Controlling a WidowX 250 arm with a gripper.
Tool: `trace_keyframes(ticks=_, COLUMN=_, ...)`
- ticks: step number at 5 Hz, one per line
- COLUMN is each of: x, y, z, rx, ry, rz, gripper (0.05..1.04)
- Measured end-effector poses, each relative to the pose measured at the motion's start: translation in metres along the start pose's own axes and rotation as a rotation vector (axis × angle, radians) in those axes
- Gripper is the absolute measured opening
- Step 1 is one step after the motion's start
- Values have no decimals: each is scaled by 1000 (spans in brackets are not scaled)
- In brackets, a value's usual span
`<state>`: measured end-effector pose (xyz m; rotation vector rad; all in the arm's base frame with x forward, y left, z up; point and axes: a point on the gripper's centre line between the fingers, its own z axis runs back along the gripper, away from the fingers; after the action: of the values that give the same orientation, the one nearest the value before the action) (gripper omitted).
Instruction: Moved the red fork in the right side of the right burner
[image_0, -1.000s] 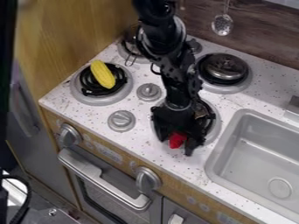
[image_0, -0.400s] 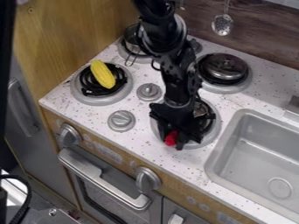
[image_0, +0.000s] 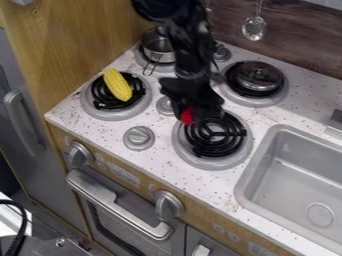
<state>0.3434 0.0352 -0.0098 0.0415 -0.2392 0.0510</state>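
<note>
The black gripper (image_0: 196, 113) hangs over the back left edge of the front right burner (image_0: 214, 140), shut on the red fork (image_0: 187, 115). Just a small red part of the fork shows, at the left side of the fingers; the rest is hidden by the gripper. The burner's black coil and grey ring are mostly uncovered, below and to the right of the gripper.
Yellow corn (image_0: 118, 85) lies on the front left burner. A metal pan (image_0: 158, 49) stands on the back left burner, a silver lidded piece (image_0: 259, 76) on the back right one. Knobs (image_0: 139, 138) stand between burners; the sink (image_0: 294, 175) is at right.
The gripper has moved up and back from the front edge of the front right burner, carrying the red fork along. More of the coil and the pan now shows.
</note>
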Motion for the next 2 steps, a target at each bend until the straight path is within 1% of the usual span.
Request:
trace_keyframes(ticks=1, x=-6, y=18, z=-17, rx=-8, ry=43, rz=42, gripper=433)
trace_keyframes(ticks=2, x=-11, y=30, z=-34, rx=-8, ry=78, rz=57, gripper=433)
